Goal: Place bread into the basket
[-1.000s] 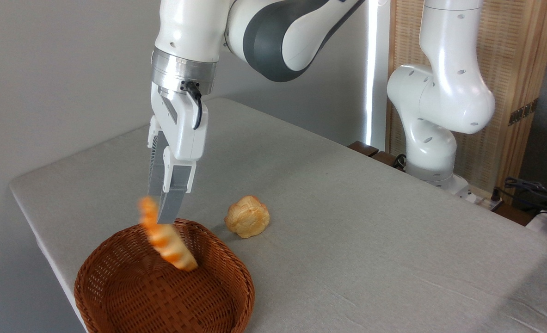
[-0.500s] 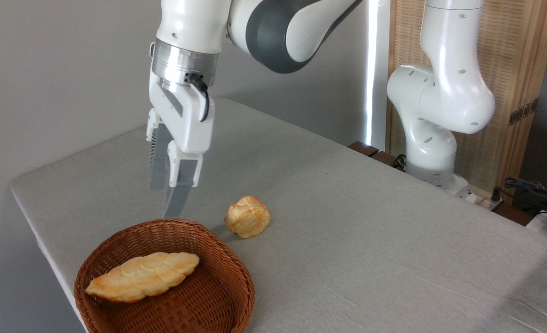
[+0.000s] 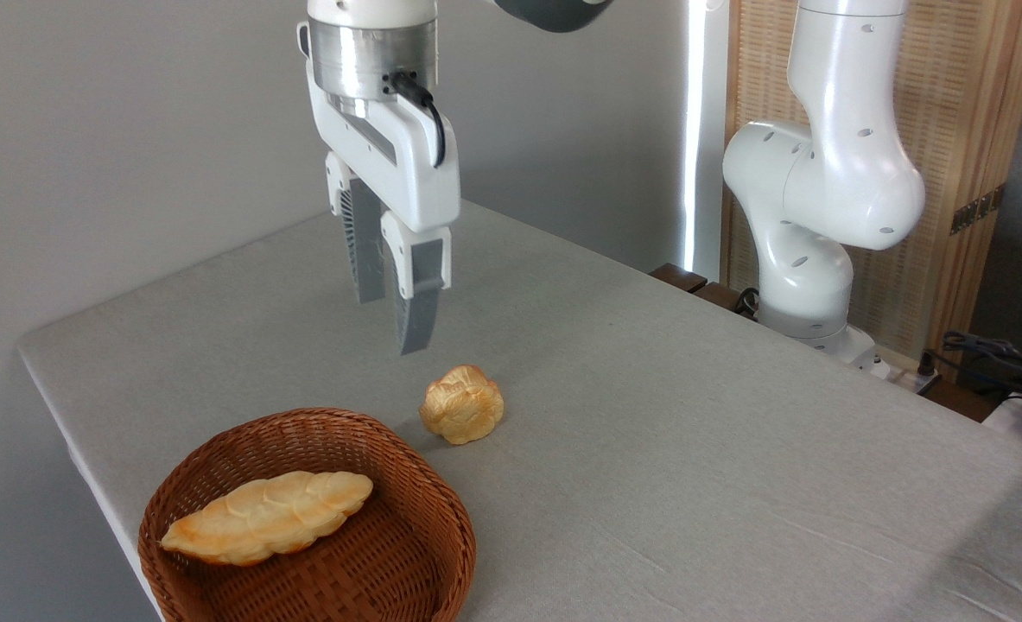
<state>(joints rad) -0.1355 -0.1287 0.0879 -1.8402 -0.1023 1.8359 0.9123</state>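
Near the front-left corner of the table (image 3: 735, 484), I saw the basket (image 3: 428, 553) sitting on the grey cloth, with the bread (image 3: 269, 517) lying flat inside it, one tapered end against the left wall. Just beyond the basket's far rim sat a small round bun (image 3: 462, 404) on the cloth, apart from the wicker. My gripper (image 3: 392, 324) hung in the air above the tabletop, behind the basket and bun, its jaws fully open and holding nothing. The arm's white base (image 3: 809, 259) stood at the far right edge.
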